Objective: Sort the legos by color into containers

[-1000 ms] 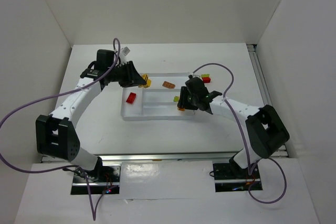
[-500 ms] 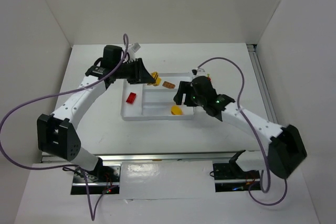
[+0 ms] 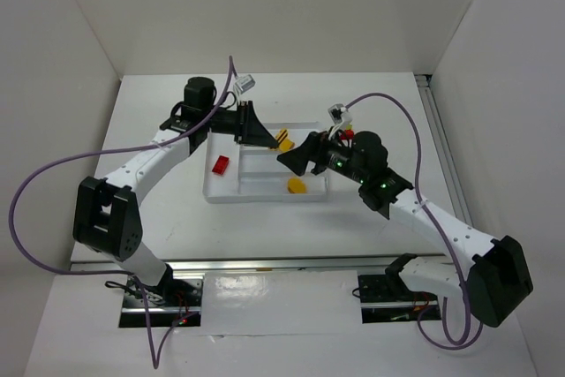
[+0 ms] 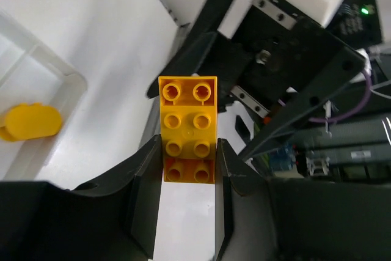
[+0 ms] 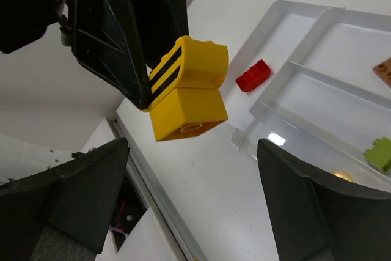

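White table, boxed in by plain white walls at the back and both sides. A metal rail runs along the table's right edge. Purple cables loop off both arms.

The white tray sits mid-table and both arms reach in over it. The left gripper is clamped on a yellow brick, one finger on each side. The brick has black stripes on one face and is held up in the air above the far part of the tray. Which compartment lies under it is hard to say from above.

The right gripper faces that brick from close by, with its fingers spread wide and nothing between them, not touching the brick.

In the tray:
- A red brick lies in the tall left section.
- A rounded yellow piece is in the near long section.
- A lime green brick is in a long section, seen in the right wrist view.
- An orange-brown brick is at that view's edge, in another long section.

Something small and red shows behind the right arm, likely off the tray, but it is mostly hidden.
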You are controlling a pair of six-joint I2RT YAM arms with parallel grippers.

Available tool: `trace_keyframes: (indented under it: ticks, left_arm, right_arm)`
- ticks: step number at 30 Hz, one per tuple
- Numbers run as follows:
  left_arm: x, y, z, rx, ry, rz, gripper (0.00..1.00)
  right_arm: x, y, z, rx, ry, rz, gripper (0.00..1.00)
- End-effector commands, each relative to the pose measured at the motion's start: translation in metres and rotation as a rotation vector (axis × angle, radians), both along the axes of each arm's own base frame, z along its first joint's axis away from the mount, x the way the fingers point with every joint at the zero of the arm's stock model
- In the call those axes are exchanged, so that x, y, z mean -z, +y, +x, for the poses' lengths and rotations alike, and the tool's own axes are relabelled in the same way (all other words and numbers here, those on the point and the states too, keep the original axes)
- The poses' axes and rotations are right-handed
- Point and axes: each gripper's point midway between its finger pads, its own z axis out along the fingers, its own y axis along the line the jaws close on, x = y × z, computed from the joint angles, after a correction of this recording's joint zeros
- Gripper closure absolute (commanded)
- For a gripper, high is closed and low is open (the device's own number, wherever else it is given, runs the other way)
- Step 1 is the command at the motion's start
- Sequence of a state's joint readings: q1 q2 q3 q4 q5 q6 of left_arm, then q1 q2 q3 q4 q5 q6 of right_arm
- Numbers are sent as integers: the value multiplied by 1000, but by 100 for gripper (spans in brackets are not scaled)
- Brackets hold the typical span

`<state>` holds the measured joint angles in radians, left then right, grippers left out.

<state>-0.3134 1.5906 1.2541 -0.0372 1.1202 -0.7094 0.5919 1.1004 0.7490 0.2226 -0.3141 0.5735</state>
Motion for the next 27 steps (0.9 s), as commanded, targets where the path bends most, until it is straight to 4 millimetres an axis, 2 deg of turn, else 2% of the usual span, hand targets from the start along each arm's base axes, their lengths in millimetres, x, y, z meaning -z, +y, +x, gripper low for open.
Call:
trace_keyframes:
  ticks: [1, 5, 10, 17, 19, 21, 24, 25, 27]
  left_arm:
    - [-25, -5, -17, 143, -87, -105, 100]
    - [-30, -4, -22, 162, -108, -119, 100]
    - [-31, -4, -23, 172, -116, -124, 100]
    - [-39, -4, -23, 181, -135, -139, 100]
    - [-39, -4, -23, 181, -135, -139, 100]
    - [-38, -4, -23, 180, -125, -137, 100]
    - [-35, -4, -24, 182, -119, -130, 100]
    - [-34, -4, -24, 183, -128, -130, 100]
    - [-36, -1, -20, 163, -118, -124, 100]
  right_arm:
    - [-35, 11, -6, -82, -92, 131, 8]
    - [-44, 5, -10, -136, -75, 255, 14]
    - [-48, 2, -16, -188, -47, 391, 29]
    - [-54, 7, -22, -245, -57, 425, 35]
    - [-56, 6, -22, -247, -65, 428, 43]
    - [-56, 6, -22, -248, -57, 433, 48]
    - [-53, 9, -20, -259, -46, 426, 63]
    - [-50, 9, -20, -257, -35, 421, 72]
    - [-46, 8, -18, -237, -22, 404, 79]
